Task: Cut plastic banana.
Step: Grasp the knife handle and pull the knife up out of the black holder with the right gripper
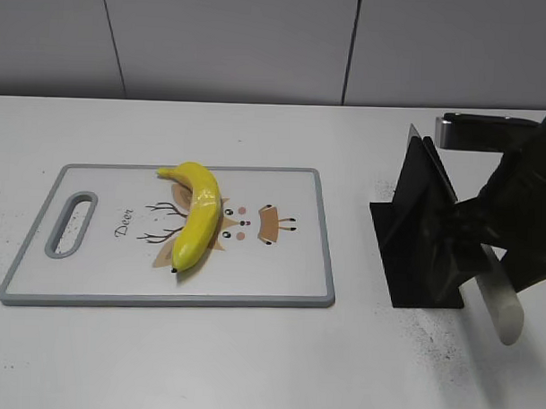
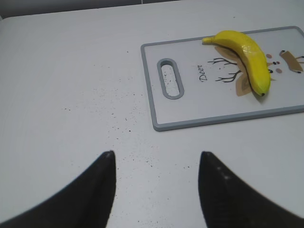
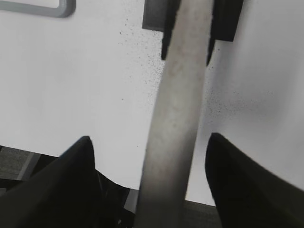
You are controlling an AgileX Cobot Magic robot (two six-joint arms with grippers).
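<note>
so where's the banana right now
The banana lies on the cutting board, left of centre in the exterior view, over the deer print and right of the handle slot.

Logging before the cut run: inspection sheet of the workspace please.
Surface: white table, dark specks scattered.
Job's things: plastic banana lies on the cutting board, uncut; knife in the black knife stand, its handle between the right gripper's open jaws.
Clutter: nothing seen.
Grippers: left gripper open and empty, above bare table short of the board; right gripper open around the knife's handle, not yet gripping it.
Cables: nothing seen.
Surroundings: grey panelled wall.
</note>
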